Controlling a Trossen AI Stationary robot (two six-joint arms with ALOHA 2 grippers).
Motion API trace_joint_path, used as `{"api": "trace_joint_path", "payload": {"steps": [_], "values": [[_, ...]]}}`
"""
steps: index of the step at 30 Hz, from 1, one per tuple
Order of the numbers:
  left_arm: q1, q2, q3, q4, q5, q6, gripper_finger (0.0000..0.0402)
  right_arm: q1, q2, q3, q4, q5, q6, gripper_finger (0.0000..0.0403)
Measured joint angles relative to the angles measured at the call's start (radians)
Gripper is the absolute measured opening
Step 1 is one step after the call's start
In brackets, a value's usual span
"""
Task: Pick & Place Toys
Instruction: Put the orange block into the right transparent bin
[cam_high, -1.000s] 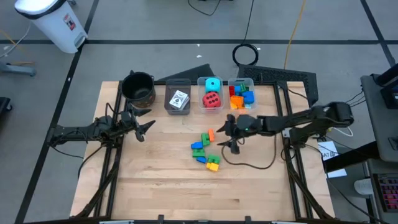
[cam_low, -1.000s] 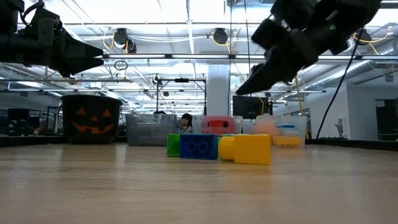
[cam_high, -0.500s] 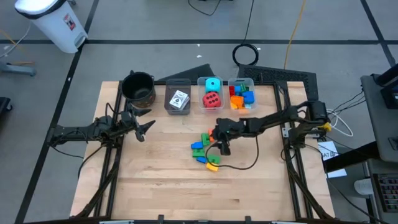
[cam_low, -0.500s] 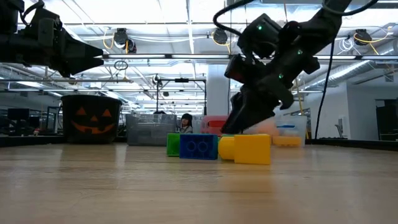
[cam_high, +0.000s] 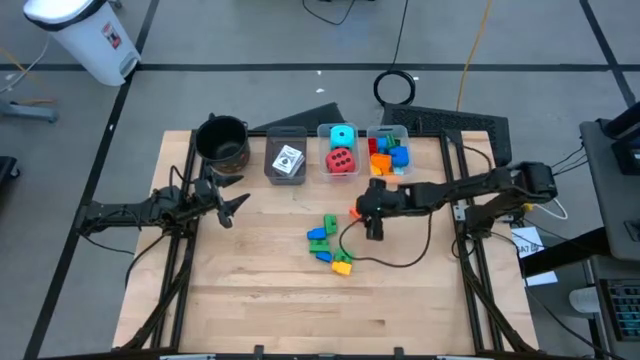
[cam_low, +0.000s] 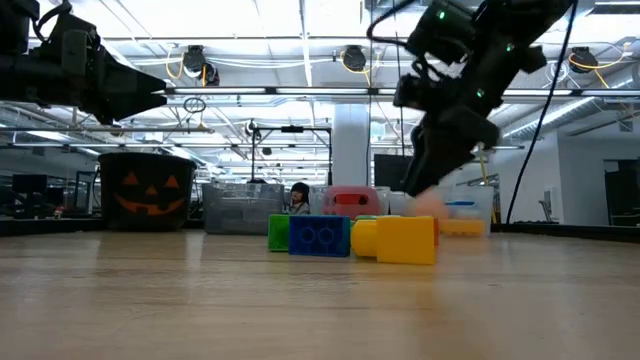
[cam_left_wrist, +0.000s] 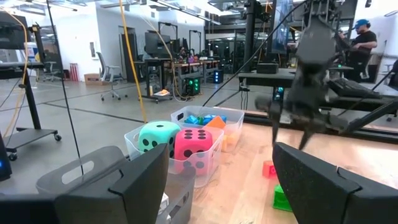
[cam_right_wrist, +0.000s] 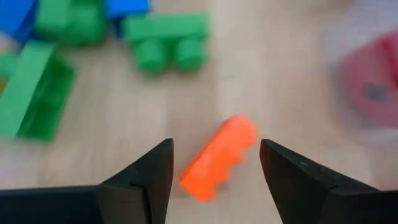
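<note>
Beside the orange brick (cam_right_wrist: 217, 158), green bricks (cam_right_wrist: 163, 38) lie apart.

We see a pale wooden table (cam_high: 250, 300) carrying a black round pot (cam_high: 222, 140), three plastic bins (cam_high: 287, 158), and scattered small plastic bricks (cam_high: 330, 245).

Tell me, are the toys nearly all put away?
Partway. A card, two dice and some bricks sit in the bins. The right gripper is at an orange brick. Green, blue and yellow bricks are left on the table. The left gripper waits by the pot.
</note>
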Motion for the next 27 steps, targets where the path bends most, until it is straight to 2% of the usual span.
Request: {"api": "trace_joint_path", "payload": {"steps": [3,6,11,19,27], "values": [[0.0,0.0,0.0,0.002,0.002,0.0,0.0292,0.004,-0.026,0.001,0.018,0.089,0.097,0.0214],[0.0,0.0,0.0,-0.005,0.002,0.0,0.0292,0.003,-0.028,0.0,-0.002,0.09,0.141,0.0222],[0.0,0.0,0.0,0.001,0.005,0.0,0.0292,-0.011,0.013,0.0,-0.012,-0.006,0.18,0.0235],[0.0,0.0,0.0,0.002,0.001,0.0,0.0292,-0.074,0.11,0.0,0.024,-0.014,0.177,0.0237],[0.0,0.0,0.0,0.002,0.001,0.0,0.0292,-0.13,0.205,0.003,0.085,-0.161,0.127,0.0222]]}}
